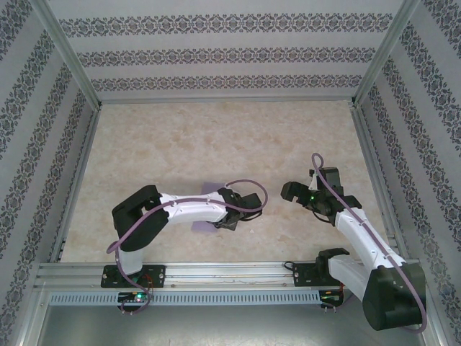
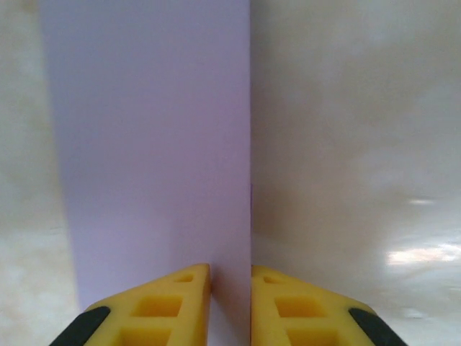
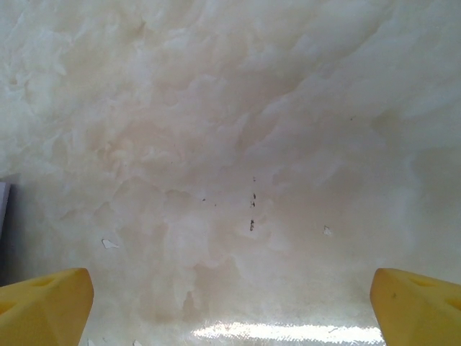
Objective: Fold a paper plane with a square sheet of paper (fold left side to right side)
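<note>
Lavender paper [image 2: 151, 144] | long edge straight, at left jaws, slightly apart | right jaws wide over open tabletop [image 3: 230, 144]

Lab cell: aluminium frame [image 1: 230, 271], wallpapered walls [image 1: 216, 54]

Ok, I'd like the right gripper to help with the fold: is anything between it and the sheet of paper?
Yes: the left gripper, at the right edge of the lavender sheet of paper, stands between it and the right gripper.

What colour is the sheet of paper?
Plain lavender-purple, unmarked; the paper shows best in the left wrist view.
</note>
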`<action>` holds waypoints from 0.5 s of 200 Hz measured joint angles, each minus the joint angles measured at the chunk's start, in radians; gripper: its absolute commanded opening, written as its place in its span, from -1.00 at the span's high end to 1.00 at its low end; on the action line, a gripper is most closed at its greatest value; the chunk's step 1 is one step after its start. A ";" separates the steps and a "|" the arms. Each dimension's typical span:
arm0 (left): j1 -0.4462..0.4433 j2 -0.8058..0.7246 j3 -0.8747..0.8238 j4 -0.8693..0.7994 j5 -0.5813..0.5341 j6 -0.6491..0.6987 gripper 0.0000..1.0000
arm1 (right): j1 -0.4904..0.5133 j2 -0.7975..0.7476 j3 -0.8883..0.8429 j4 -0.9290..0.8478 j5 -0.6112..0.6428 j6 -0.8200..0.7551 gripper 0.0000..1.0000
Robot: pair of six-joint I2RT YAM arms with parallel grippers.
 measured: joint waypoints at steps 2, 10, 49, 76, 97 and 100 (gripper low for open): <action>0.001 -0.001 -0.003 0.013 0.009 -0.001 0.56 | 0.000 0.000 0.000 0.000 0.000 0.000 -0.96; 0.004 -0.005 -0.015 0.055 0.037 -0.003 0.52 | 0.000 0.000 0.000 0.000 -0.001 0.000 -0.96; 0.030 -0.040 -0.064 0.240 0.153 -0.010 0.36 | -0.006 0.015 -0.003 0.003 -0.026 0.000 -0.96; 0.056 -0.065 -0.102 0.371 0.233 -0.017 0.26 | -0.008 0.037 -0.004 0.011 -0.067 0.000 -0.97; 0.078 -0.096 -0.136 0.454 0.276 -0.017 0.22 | -0.013 0.055 -0.004 0.026 -0.125 0.001 -0.93; 0.083 -0.105 -0.143 0.466 0.281 -0.016 0.20 | -0.013 0.058 -0.004 0.029 -0.135 0.001 -0.91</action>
